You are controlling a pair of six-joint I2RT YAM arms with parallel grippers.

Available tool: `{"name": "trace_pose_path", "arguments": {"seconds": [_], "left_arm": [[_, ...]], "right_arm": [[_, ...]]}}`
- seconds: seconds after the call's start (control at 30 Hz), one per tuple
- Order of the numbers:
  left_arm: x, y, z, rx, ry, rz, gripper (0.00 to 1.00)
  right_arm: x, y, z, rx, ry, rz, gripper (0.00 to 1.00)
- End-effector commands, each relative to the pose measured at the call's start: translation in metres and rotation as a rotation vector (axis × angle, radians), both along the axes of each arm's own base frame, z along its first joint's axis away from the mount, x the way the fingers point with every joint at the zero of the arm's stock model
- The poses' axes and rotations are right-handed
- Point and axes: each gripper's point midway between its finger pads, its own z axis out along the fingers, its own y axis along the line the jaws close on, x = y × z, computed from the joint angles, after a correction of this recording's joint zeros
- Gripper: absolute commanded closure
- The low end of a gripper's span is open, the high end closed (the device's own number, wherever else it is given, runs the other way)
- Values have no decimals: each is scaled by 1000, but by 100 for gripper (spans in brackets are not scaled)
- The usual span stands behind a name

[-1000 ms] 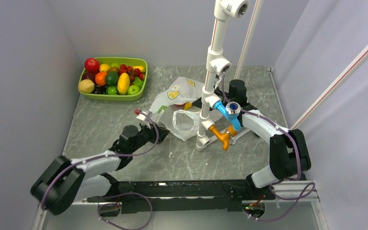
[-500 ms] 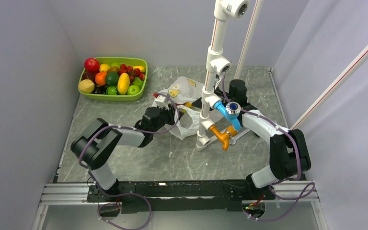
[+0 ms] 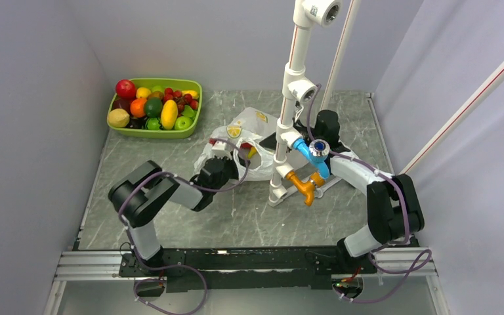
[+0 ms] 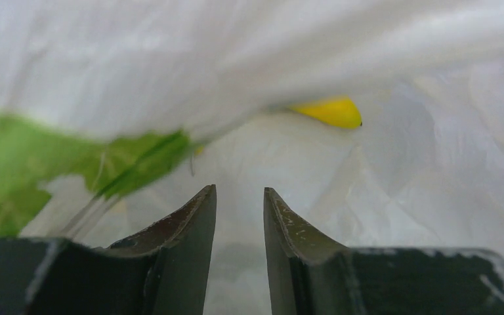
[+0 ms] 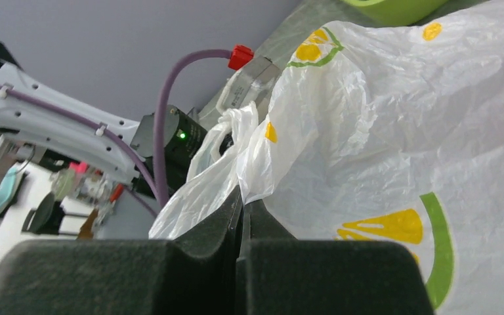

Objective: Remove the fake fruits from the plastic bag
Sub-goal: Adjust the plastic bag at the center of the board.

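bag (image 5: pixel 380 131) pinched tight by right fingers (image 5: pixel 213 226) to hold its mouth up — left fingers (image 4: pixel 187 226), parted and empty, sit inside, aimed at banana (image 4: pixel 331 111)

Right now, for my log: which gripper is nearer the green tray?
Left. The left gripper is inside the plastic bag, right of the green tray; the right gripper pinches it farther right.

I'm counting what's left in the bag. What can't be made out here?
- Fruits in the plastic bag: top view, film hides most; left wrist shows only a yellow tip.
- Right gripper: top view, partly behind the white pole.
- Left fingers: top view, under the bag's film.
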Motion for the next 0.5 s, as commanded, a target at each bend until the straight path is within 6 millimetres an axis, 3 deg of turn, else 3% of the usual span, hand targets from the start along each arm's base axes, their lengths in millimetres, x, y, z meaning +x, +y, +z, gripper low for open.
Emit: {"name": "trace_pose_path", "arguments": {"seconds": [0.0, 0.1, 0.23, 0.47], "left_arm": [[-17, 26, 32, -81, -76, 95, 62], [-35, 33, 21, -69, -36, 93, 61], [-51, 38, 20, -62, -37, 116, 56], [-39, 28, 16, 2, -45, 130, 41]], "right_arm": [[-26, 13, 12, 80, -88, 217, 100], [-37, 26, 12, 108, -72, 344, 100], [-61, 24, 29, 182, -98, 433, 100], [-72, 20, 22, 195, -72, 473, 100]]}}
